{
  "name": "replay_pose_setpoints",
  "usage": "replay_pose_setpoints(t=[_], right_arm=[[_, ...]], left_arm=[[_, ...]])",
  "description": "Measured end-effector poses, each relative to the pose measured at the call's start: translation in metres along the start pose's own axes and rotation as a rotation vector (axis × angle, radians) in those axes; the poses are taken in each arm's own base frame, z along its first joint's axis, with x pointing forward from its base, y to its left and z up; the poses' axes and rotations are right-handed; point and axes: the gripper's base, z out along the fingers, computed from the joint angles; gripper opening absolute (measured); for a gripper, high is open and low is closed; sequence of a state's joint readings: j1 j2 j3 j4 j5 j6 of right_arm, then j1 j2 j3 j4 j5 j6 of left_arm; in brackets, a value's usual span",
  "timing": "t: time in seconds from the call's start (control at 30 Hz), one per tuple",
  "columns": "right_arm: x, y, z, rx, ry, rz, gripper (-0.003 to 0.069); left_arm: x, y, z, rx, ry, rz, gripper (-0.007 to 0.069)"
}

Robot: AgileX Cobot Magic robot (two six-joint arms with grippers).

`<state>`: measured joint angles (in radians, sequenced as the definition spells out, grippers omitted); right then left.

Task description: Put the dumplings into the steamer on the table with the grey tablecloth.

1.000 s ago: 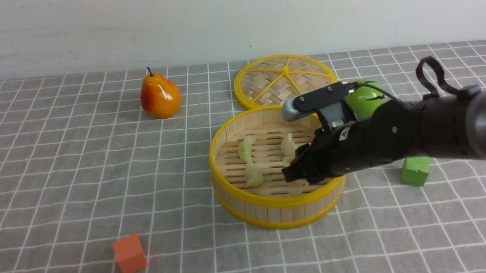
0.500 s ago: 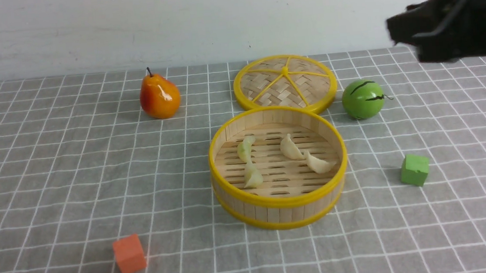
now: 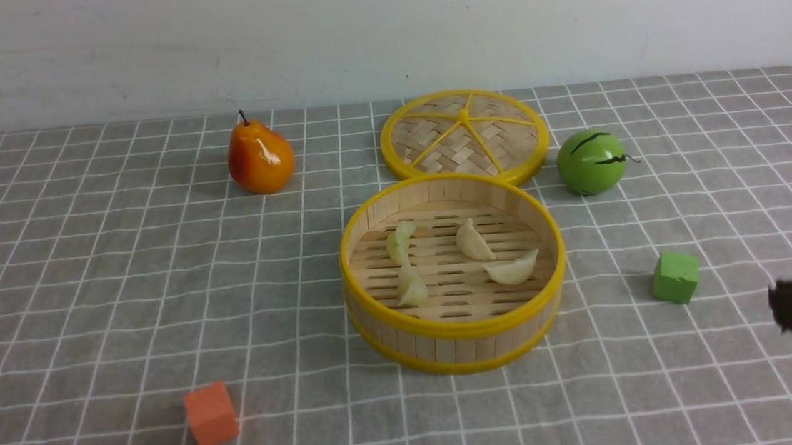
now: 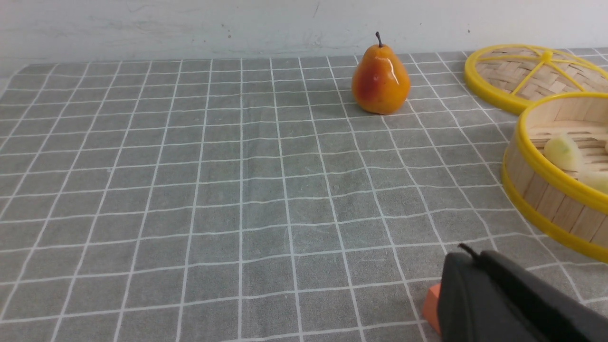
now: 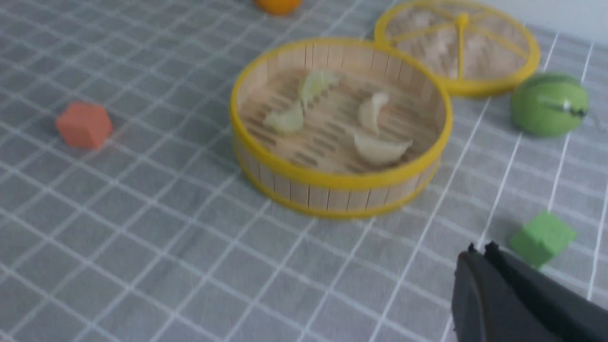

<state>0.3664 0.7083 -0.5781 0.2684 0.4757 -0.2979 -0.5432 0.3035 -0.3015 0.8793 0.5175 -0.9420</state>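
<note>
The steamer [image 3: 457, 330] stands mid-table on the grey tablecloth [image 3: 85, 278]. On its slat floor lie several dumplings: two pale green ones [image 3: 401, 242] [image 3: 412, 289] and two cream ones [image 3: 473, 241] [image 3: 513, 269]. My right gripper [image 3: 777, 304] shows at the right edge of the front view, shut and empty, well clear of the steamer. In the right wrist view its closed tips [image 5: 477, 249] hang above the cloth near the green cube [image 5: 541, 236]. The left gripper [image 4: 468, 251] is shut with nothing in it, well above the cloth left of the steamer [image 4: 546, 183].
A woven lid [image 3: 463, 134] lies just behind the steamer. An orange pear [image 3: 260, 157] stands at the back left and a green ball [image 3: 591, 161] at the back right. An orange cube [image 3: 211, 414] sits front left, and a green cube [image 3: 675, 277] right of the steamer.
The right arm left the steamer, swung up and away to the right, then stayed raised at the right edge with its jaws shutting. The right-hand cream dumpling stayed inside and turned slightly.
</note>
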Motion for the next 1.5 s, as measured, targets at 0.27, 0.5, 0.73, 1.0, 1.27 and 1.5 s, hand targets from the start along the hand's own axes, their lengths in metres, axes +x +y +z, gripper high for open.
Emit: replay_pose_setpoints(t=[0.27,0.5,0.73,1.0,1.27,1.5], right_arm=[[0.041,-0.008,0.010,0.074,0.135,-0.163,-0.0019],[0.037,-0.015,-0.021,0.217,-0.044,-0.228,-0.0019],[0.074,-0.020,-0.047,0.388,-0.222,-0.116,-0.0015],[0.145,-0.024,-0.029,0.571,-0.368,0.160,-0.0011],[0.160,-0.024,-0.024,0.588,-0.257,0.312,-0.0006],[0.161,-0.023,-0.024,0.580,-0.233,0.326,0.0000]], left_arm=[[0.000,0.000,0.000,0.000,0.000,0.001,0.0000],[0.000,0.000,0.000,0.000,-0.001,0.001,0.0000],[0.000,0.000,0.000,0.000,-0.001,0.002,0.0000],[0.000,0.000,0.000,0.001,-0.002,0.002,0.0000],[0.000,0.000,0.000,0.001,-0.003,0.003,0.0011],[0.000,0.000,0.000,0.001,-0.003,0.003,0.0017]])
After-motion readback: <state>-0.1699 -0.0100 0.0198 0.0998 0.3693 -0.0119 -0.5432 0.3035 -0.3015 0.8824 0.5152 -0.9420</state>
